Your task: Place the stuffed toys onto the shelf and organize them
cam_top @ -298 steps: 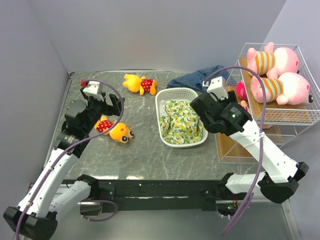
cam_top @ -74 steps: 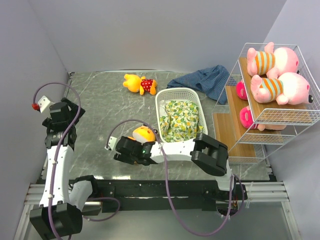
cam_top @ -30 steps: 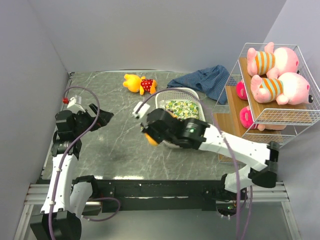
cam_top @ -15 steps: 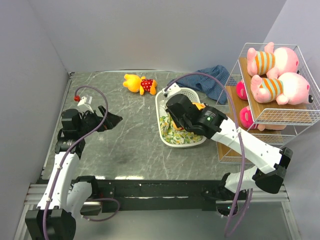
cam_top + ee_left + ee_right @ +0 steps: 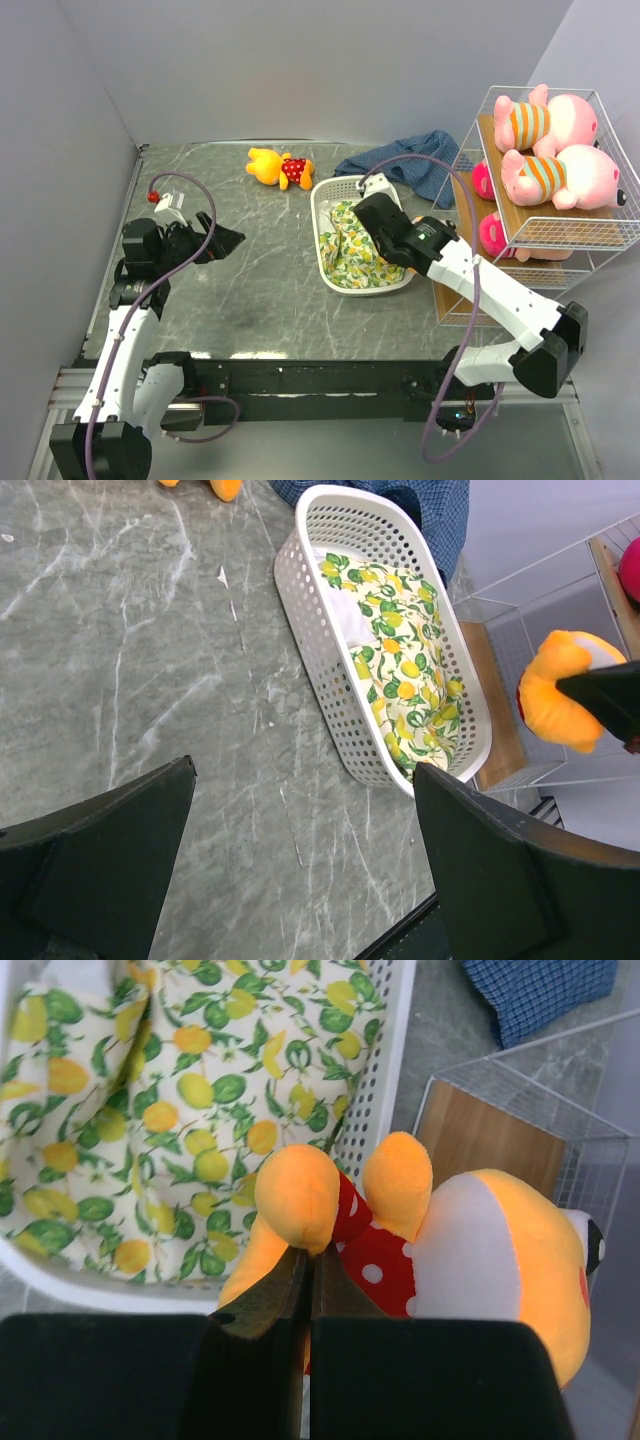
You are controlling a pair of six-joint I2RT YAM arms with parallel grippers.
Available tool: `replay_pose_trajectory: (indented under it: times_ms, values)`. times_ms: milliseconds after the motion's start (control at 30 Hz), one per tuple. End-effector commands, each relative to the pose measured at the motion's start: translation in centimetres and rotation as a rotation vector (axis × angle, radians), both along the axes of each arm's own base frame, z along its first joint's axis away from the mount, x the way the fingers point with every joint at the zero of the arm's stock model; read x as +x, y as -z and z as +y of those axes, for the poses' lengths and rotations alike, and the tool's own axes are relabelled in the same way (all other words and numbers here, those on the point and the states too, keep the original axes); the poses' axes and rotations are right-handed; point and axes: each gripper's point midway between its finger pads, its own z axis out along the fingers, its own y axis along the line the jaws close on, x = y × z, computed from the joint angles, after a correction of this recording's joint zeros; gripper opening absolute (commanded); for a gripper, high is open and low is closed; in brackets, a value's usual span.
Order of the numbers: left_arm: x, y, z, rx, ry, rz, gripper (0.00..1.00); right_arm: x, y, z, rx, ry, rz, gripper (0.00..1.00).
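Observation:
My right gripper (image 5: 308, 1255) is shut on a leg of a yellow-orange bear (image 5: 450, 1250) in a red dotted shirt. It holds the bear in the air above the right rim of the basket, next to the shelf (image 5: 540, 235); in the top view my arm hides nearly all of the bear. The left wrist view shows the bear (image 5: 560, 695) hanging near the shelf's lowest plank. Two pink pigs (image 5: 550, 150) lie on the top tier, and pink dolls (image 5: 490, 235) on the tier below. A second bear (image 5: 280, 167) lies at the back of the table. My left gripper (image 5: 222, 243) is open and empty, raised over the left side.
A white slotted basket (image 5: 322, 240) with a lemon-print cloth (image 5: 355, 240) in it stands mid-table, just left of the shelf. Blue fabric (image 5: 405, 160) lies behind the basket. Grey walls close in the left, back and right sides.
My right arm has carried the bear from left of the basket, across it, towards the shelf. The left arm has shifted slightly and stays open.

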Motion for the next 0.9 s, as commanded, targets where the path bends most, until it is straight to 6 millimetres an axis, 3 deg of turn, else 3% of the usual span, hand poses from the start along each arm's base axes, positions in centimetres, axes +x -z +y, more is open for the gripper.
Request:
replay_pose_trajectory:
  times_ms: [0,167,367,867]
  values:
    - [0.1,-1.7,-0.3,0.01,0.021,-0.068,0.96,3.5,-0.8,-0.3,-0.008,0.06,-0.1,0.0]
    - [-0.1,-1.9,-0.2,0.014,0.016,-0.082,0.96,6.3,0.9,-2.0,-0.093,0.155,-0.121,0.02]
    - [-0.1,-2.0,-0.4,0.016,0.026,-0.082,0.96,8.0,3.1,-2.8,-0.189,0.142,-0.097,0.09]
    - [-0.3,-2.1,-0.5,0.02,0.02,-0.089,0.96,9.6,5.3,-7.5,-0.272,0.28,-0.087,0.17]
